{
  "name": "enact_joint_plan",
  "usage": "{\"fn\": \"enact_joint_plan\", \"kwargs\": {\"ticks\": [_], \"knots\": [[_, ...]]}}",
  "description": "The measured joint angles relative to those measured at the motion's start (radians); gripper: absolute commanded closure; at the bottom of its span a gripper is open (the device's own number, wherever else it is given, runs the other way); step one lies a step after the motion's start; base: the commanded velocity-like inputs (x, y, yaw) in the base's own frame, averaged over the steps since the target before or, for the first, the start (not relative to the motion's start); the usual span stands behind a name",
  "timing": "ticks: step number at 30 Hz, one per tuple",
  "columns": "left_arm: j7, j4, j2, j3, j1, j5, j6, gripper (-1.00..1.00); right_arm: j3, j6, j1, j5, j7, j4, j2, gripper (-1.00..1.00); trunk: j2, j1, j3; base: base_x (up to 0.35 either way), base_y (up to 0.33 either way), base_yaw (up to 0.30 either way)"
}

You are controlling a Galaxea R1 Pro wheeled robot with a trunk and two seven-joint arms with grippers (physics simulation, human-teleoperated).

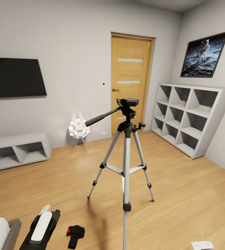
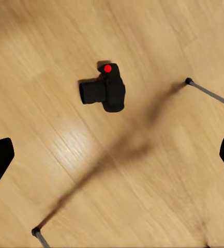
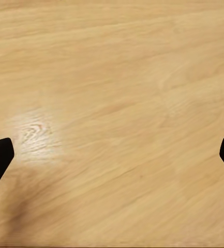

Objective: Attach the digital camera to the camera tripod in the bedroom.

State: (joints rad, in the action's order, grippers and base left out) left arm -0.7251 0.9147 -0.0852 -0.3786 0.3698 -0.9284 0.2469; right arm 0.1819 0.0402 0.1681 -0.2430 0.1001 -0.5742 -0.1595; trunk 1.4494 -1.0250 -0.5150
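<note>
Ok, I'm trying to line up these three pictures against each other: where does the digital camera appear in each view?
Head view: the digital camera lies on the wood floor near the bottom edge, left of the camera tripod.
Left wrist view: the camera lies above centre, red button visible, between two tripod feet.
Right wrist view: not in it; bare wood floor between the fingertips.
Shared landmark: the camera tripod's feet and its shadow.

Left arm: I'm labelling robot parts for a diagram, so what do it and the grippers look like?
The left arm is black with a glossy white, rounded cover panel on top. In the wrist views, the left gripper and right gripper have plain black, pointed fingertips. No cables or markings show.
</note>
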Motion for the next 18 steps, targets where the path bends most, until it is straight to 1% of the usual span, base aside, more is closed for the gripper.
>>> {"fn": "enact_joint_plan", "kwargs": {"ticks": [8, 12, 14, 16, 17, 18], "knots": [[0.0, -0.012, 0.0, -0.002, 0.0, -0.003, -0.003, -1.0, 0.001, 0.001, 0.0, 0.0, 0.0, 0.0, 0.001, -1.0, 0.0, 0.0, -0.004, 0.001, 0.068, -0.26], [0.005, -0.043, -0.001, -0.01, 0.008, -0.006, -0.01, -1.0, 0.001, 0.001, 0.0, -0.001, 0.0, 0.0, 0.001, -1.0, 0.0, 0.0, -0.005, 0.0, 0.017, -0.169], [0.006, -0.088, 0.0, -0.015, 0.032, -0.013, -0.03, -1.0, 0.0, 0.001, 0.0, 0.0, 0.0, 0.0, 0.001, -1.0, 0.0, 0.0, -0.005, 0.0, 0.008, -0.085], [0.007, -0.16, 0.001, -0.019, 0.083, -0.03, -0.069, -1.0, 0.0, 0.001, 0.0, 0.0, 0.0, 0.0, 0.001, -1.0, 0.0, 0.0, -0.005, 0.0, 0.005, -0.054], [0.006, -0.161, 0.001, -0.019, 0.084, -0.03, -0.069, -1.0, 0.0, 0.001, 0.0, 0.0, 0.0, 0.0, 0.001, -1.0, 0.0, 0.0, -0.005, 0.0, 0.005, -0.048], [0.007, -0.209, 0.003, -0.02, 0.116, -0.04, -0.093, -1.0, 0.0, 0.001, 0.0, 0.0, 0.0, 0.0, 0.001, -1.0, 0.0, 0.0, -0.005, 0.0, 0.004, -0.039]]}}
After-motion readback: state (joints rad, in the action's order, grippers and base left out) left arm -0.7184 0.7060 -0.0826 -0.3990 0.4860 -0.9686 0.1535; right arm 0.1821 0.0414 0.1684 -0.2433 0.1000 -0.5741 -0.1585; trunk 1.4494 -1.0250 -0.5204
